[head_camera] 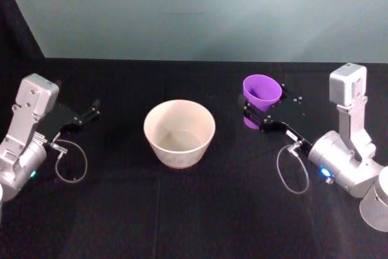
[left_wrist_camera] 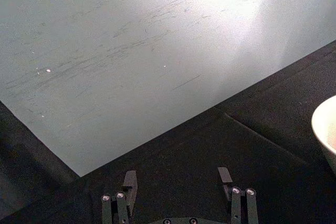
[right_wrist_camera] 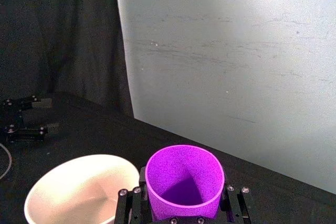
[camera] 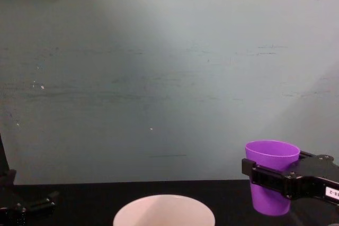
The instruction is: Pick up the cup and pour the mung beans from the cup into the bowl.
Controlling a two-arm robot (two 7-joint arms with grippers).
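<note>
Bowl (head_camera: pixel 179 150) stands mid-tabletop (head_camera: pixel 182 216), nearest the robot; its inside looks bare. Beyond it and to its right, apart from it, right gripper (head_camera: pixel 259 116) has its jaws clamped around the cup (head_camera: pixel 262 91), which is upright. Cup: bright purple, tapered, smooth; no beans discernible inside. Left gripper (head_camera: pixel 92 112) parked at left, jaws wide, empty. Judgement: grasp made, pour not begun. Next move calls for carrying the cup level to the bowl, mouth over the rim, then tilting

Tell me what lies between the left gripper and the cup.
The bowl, standing on the black table: in the head view it sits between the left gripper and the cup held by the right gripper.
</note>
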